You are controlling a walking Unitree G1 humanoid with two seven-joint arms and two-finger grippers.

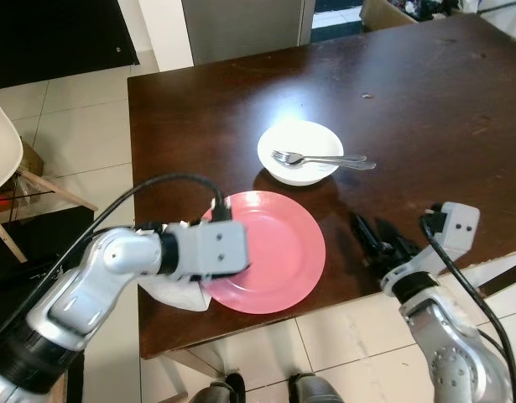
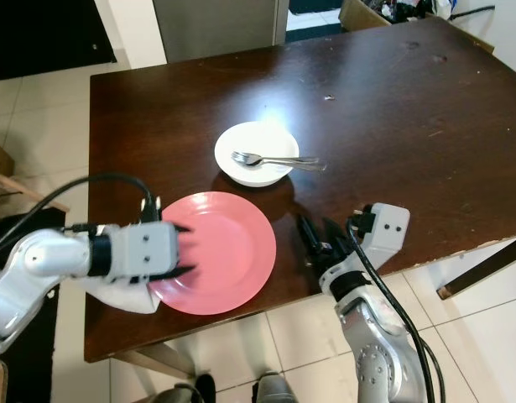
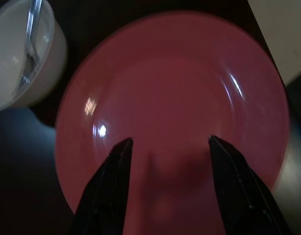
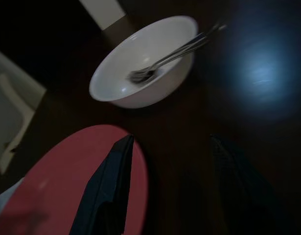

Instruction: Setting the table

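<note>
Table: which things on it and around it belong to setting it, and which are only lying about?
For the job:
- pink plate, under the open left claw
- white bowl
- fork in the bowl
- white cloth under the plate's edge

Lying about:
- chair
- box behind the table

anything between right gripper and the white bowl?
No: bare dark table lies between the right gripper and the white bowl, per the left eye view.
</note>
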